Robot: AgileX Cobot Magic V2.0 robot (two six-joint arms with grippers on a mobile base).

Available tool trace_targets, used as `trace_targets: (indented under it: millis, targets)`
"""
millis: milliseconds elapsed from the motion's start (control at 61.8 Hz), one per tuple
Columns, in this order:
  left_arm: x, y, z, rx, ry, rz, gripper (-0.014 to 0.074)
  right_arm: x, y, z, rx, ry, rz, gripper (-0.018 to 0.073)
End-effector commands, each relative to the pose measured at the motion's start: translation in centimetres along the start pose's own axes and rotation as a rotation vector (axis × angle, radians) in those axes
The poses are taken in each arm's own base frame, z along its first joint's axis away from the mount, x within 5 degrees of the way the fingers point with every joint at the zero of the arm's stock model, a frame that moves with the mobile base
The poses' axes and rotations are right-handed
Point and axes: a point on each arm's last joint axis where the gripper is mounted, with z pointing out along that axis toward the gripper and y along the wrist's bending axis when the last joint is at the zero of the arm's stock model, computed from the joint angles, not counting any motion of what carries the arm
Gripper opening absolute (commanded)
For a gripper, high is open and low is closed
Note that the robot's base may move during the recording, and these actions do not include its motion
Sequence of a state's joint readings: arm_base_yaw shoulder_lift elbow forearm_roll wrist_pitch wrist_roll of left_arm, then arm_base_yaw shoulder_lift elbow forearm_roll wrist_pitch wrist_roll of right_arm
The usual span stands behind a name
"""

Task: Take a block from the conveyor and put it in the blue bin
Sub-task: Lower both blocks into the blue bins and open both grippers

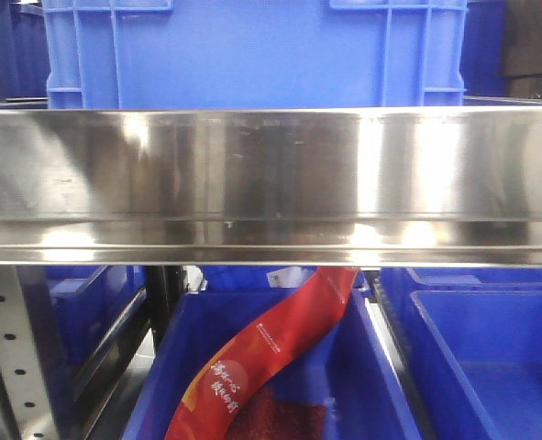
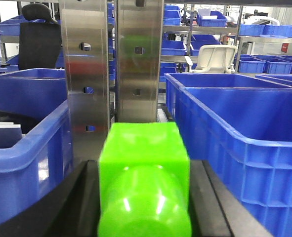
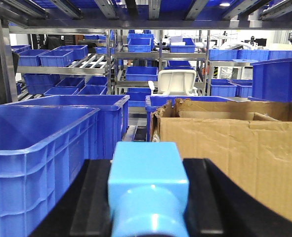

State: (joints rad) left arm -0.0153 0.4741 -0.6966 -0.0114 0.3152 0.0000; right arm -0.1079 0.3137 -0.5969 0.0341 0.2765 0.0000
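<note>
Between the left claw's (image 2: pixel 145 165) black fingers (image 2: pixel 81 202) sits a glossy bright-green block (image 2: pixel 142 148).

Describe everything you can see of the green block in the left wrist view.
The green block is bright lime, glossy and plastic-looking: a square-edged cube body with a rounded cylindrical part facing the camera, catching glints of light. It sits level, centred between the dark fingers of the left gripper, which flank both sides and appear to touch them. Its underside is hidden. Steel uprights stand behind it, blue bins on either side.
</note>
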Motion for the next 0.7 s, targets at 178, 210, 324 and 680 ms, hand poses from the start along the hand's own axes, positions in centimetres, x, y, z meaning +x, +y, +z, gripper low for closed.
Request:
trace_targets:
  millis: [178, 210, 324, 680]
  targets:
    - [-0.3, -0.1, -0.1, 0.015, -0.024, -0.007, -0.0111, -0.4, 0.0, -0.2, -0.002, -0.027, -0.011, -0.0162]
    - [-0.3, -0.2, -0.1, 0.022, -0.024, -0.008, -0.0111, -0.4, 0.0, -0.2, -0.002, -0.030, -0.011, -0.0162]
    - [-0.2, -0.6, -0.1, 0.066, -0.023, -0.008, -0.0111, -0.6, 0.0, -0.2, -0.002, -0.042, -0.011, -0.0162]
    - [-1.0, -2.1, -0.2, 0.241, -0.082, -0.019, -0.0111, -0.5, 0.7, 0.3, -0.103, -0.017, 0.021, -0.0162]
